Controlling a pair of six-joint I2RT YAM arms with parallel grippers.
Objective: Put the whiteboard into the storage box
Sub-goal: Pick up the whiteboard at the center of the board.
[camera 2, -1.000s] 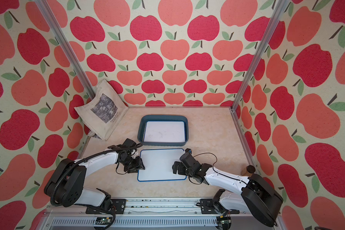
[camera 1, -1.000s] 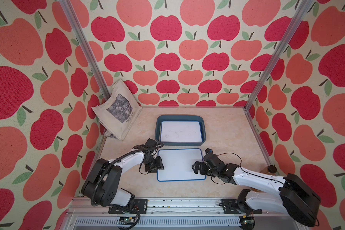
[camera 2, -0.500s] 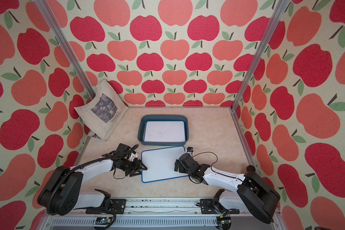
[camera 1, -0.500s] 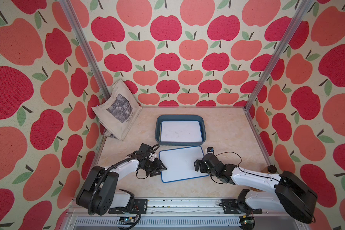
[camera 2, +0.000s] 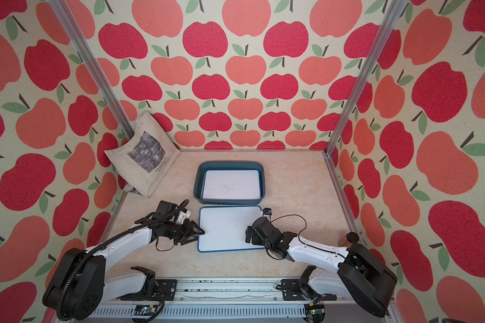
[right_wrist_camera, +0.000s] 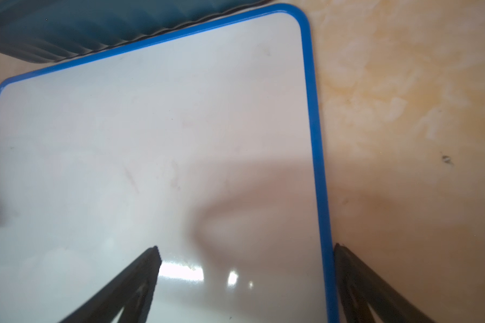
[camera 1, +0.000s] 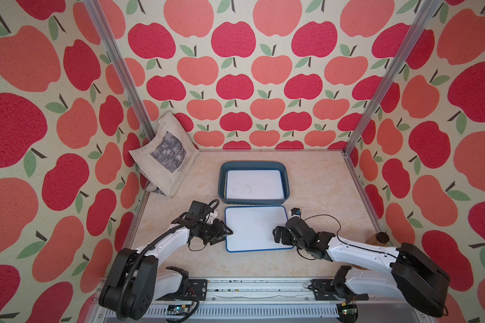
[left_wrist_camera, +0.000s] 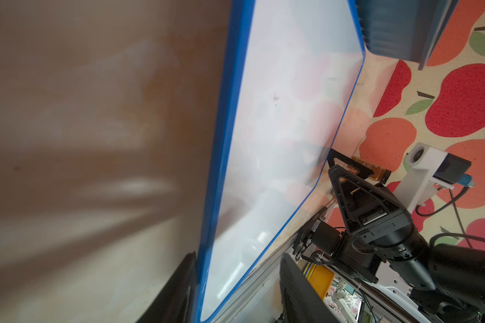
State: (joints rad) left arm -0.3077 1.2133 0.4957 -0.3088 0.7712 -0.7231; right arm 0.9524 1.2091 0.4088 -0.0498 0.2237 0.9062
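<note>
So the whiteboard, the blue-framed one, is lying flat on the table right between the two grippers. The left gripper is at one short edge with its jaws roughly halfway apart. In the left wrist view one finger sits right against the outside of the frame and the other hangs over the white surface, so it's straddling the edge, not pinching it.

The right gripper is at the opposite short edge, jaws spread wide, one finger over the board and one outside it over the table. The storage box sits just beside the board's long edge, off to the side of both grippers, with a second board lying in it. A tote bag leans in the corner, well beyond the left gripper.
</note>
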